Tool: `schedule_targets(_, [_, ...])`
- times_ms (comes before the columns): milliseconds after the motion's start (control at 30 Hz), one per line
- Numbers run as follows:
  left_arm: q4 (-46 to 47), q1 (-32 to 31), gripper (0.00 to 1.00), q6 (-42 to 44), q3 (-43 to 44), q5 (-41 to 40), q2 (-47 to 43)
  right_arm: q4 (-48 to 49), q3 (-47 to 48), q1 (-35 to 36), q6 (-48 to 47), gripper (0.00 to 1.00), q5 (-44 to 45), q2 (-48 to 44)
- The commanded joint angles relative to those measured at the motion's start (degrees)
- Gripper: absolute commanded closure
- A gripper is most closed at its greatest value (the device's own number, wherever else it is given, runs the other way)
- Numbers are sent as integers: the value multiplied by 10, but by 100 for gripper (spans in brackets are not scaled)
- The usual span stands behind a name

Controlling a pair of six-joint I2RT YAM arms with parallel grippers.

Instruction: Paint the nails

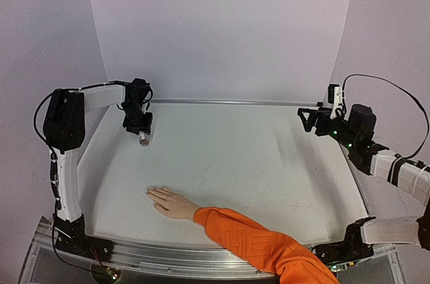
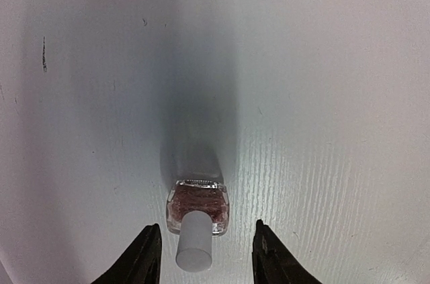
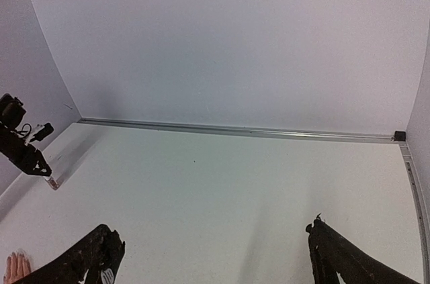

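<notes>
Nails point(image 1: 149, 192) well apart from polish bottle point(image 2: 197, 210)

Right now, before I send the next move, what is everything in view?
small glass bottle of dark pink polish with a pale grey cap: one, standing on the table, far left
pale beige flat hand: one, lying on the table near the front, fingers pointing left; nails too small to make out
bright orange sleeve: one, from the hand's wrist to the front edge
white table: one, under everything
grey metal rail: one, along the table's far edge
left pincer: one, black, open, either side of the bottle's cap, not touching
right pincer: one, black, wide open, empty, over the table's right side
</notes>
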Motion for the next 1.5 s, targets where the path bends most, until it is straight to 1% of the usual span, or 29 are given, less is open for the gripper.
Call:
schedule_targets(0, [-15, -4, 54, 6, 31, -19, 12, 40, 4, -4, -7, 2, -14, -3])
schedule_targets(367, [-25, -9, 71, 10, 47, -26, 32, 40, 6, -4, -6, 2, -16, 8])
schedule_targets(500, [-30, -10, 81, 12, 51, -29, 32, 38, 9, -4, -2, 2, 0, 15])
schedule_targets(600, [-33, -11, 87, 14, 44, -29, 15, 29, 15, -4, 15, 2, 34, 22])
schedule_targets(733, [-35, -13, 89, 13, 10, -11, -42, 27, 13, -4, 39, 2, 89, 25])
schedule_targets(800, [-34, -14, 91, 8, -18, 18, -79, 29, 13, -4, 39, 2, 92, 37])
schedule_targets(900, [-32, -16, 93, -4, -69, 75, -139, 30, 21, -4, 28, 2, 32, 59])
schedule_targets(967, [-30, -18, 95, -14, -99, 110, -179, 32, 26, -3, 20, 2, -39, 73])
schedule_targets(1067, [-18, -24, 97, -41, -144, 176, -231, 65, 30, -2, 41, 2, -143, 104])
schedule_targets(1100, [1, -30, 97, -57, -166, 197, -250, 76, 32, 9, 47, 2, -175, 114])
schedule_targets(1167, [28, -49, 96, -76, -195, 228, -279, 83, 39, 48, 43, 2, -188, 132])
schedule_targets(1233, [55, -74, 96, -101, -213, 239, -302, 83, 49, 105, 25, 2, -178, 149])
schedule_targets(1333, [100, -110, 97, -129, -228, 272, -312, 101, 69, 186, 18, 2, -173, 187])
schedule_targets(1467, [123, -153, 97, -147, -222, 275, -312, 133, 106, 275, 3, 2, -144, 255])
